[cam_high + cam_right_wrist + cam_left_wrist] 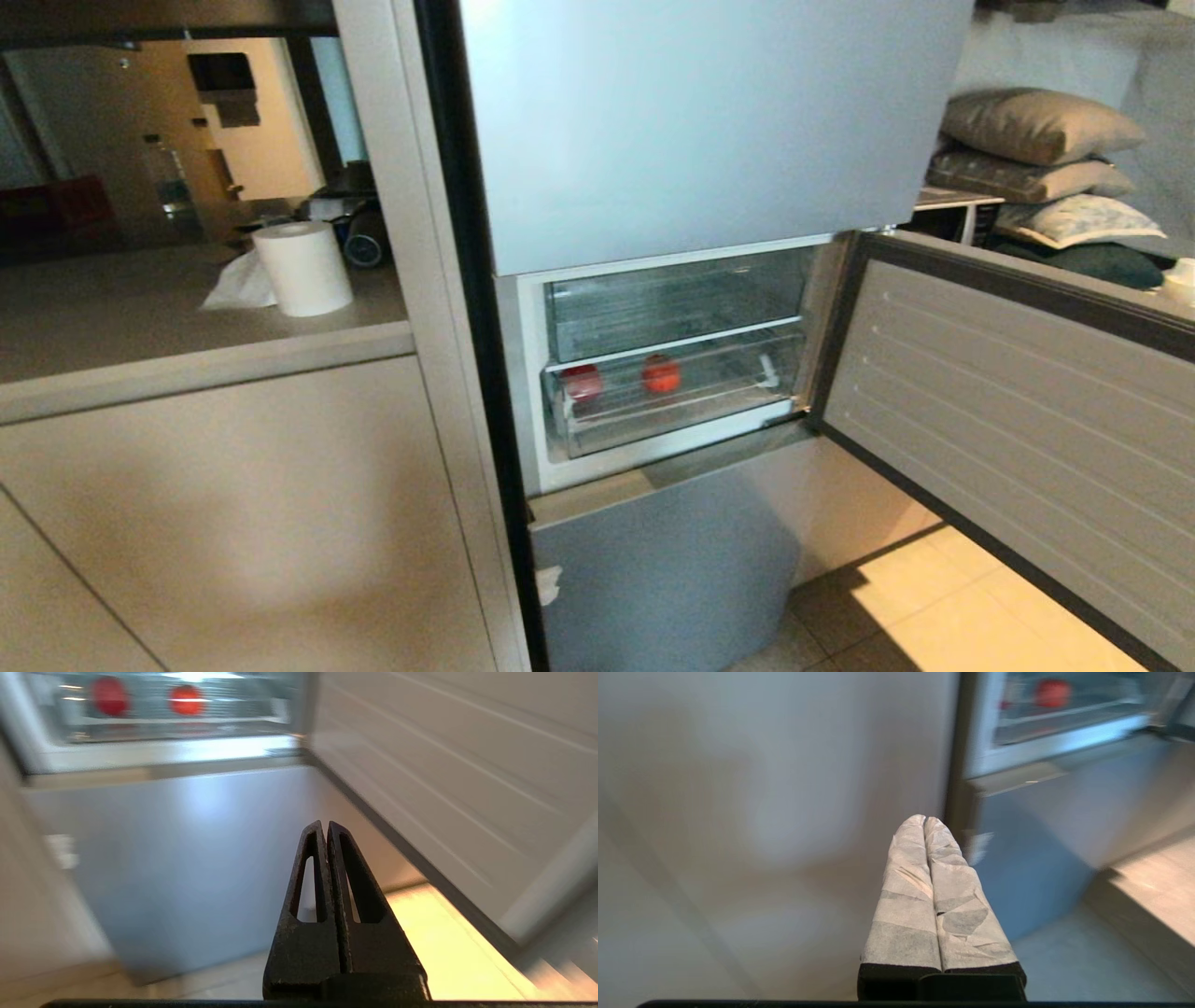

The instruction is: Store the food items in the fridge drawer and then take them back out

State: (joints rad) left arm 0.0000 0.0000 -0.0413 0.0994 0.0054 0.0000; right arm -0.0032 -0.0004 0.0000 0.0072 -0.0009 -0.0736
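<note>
Left tool (924, 820) pressed closed, empty, taped fingers (906, 896), low beside the cabinet front (761, 812). Right tool (326, 825) closed tight, empty, low before the grey lower fridge door (187, 858). Neither tool shows in the head view. Fridge drawer (672, 411) pushed in behind the open door (1008, 411). Both red food items sit inside it: round one (660, 373), longer one (581, 382) left of it, apart. Paper roll (302, 268) on desk (140, 317)
</note>
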